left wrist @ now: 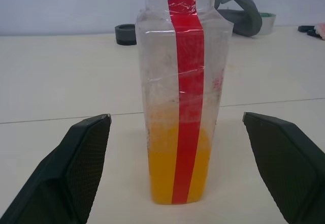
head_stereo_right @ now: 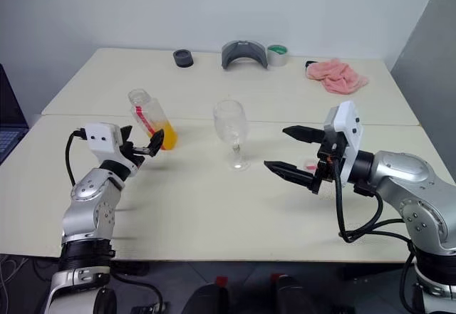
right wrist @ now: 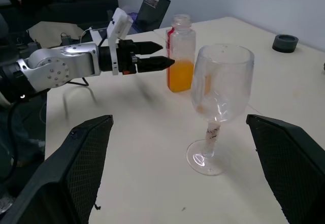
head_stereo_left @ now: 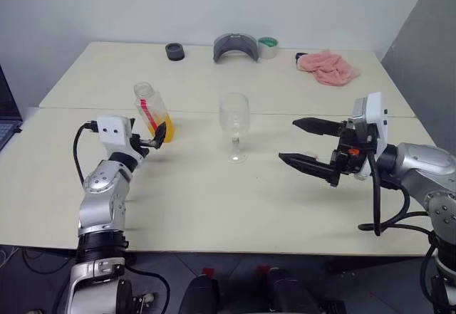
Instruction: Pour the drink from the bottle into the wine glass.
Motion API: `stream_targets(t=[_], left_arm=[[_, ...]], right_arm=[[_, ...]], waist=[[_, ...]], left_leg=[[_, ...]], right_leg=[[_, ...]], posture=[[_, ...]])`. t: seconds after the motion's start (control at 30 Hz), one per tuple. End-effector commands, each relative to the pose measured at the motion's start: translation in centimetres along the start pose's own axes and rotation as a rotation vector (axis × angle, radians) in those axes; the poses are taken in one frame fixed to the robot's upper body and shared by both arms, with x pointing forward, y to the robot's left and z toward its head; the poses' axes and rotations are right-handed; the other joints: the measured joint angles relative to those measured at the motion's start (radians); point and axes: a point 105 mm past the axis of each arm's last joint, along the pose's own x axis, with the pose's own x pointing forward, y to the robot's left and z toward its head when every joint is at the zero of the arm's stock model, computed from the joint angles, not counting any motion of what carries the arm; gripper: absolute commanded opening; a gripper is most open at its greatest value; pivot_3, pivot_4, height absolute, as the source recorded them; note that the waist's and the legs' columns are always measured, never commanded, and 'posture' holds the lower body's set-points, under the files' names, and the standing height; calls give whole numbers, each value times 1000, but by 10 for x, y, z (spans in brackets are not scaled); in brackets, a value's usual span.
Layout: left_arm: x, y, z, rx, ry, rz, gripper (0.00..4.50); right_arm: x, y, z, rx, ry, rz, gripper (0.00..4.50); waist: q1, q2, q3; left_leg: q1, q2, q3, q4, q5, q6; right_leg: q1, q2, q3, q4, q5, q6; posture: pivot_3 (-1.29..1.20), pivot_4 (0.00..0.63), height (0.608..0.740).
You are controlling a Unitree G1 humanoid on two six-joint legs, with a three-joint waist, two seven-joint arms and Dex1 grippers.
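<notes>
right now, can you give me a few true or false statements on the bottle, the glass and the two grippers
1. The clear plastic bottle with a red strip stands upright on the cream table. True.
2. The clear stemmed wine glass is full of orange drink. False: it looks empty; the orange drink fills the bottle's lower part.
3. The left gripper is shut on the bottle. False: its fingers are open, near the bottle.
4. The right gripper is open, holding nothing. True.
5. The pink cloth lies beside the glass. False: it lies at the far edge.

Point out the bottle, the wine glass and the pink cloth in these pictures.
bottle (left wrist: 180,107), left wrist view, on its red label strip.
wine glass (right wrist: 222,84), right wrist view, on the bowl.
pink cloth (head_stereo_left: 328,67), left eye view, on its crumpled middle.
</notes>
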Motion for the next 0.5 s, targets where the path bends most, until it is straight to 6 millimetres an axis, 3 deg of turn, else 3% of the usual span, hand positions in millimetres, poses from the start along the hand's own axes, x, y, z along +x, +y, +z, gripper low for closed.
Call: stream_targets(t=[0.03,0.5], left_arm=[[10,-1,13,19,-54,-19,4500],[51,-3,7,15,-46,-38,4500]], right_arm=[[-5,5,15,-45,-36,10,4486],[-7,7,22,-51,-28,-10,4486]], waist=[[2,0,0],[6,0,0]], left_leg=[[0,0,0,0,0,0],[-4,-1,-2,4,0,0]], right_leg=[[0,0,0,0,0,0],[-1,0,-4,0,0,0]], posture=[[0,150,740],[0,150,740]])
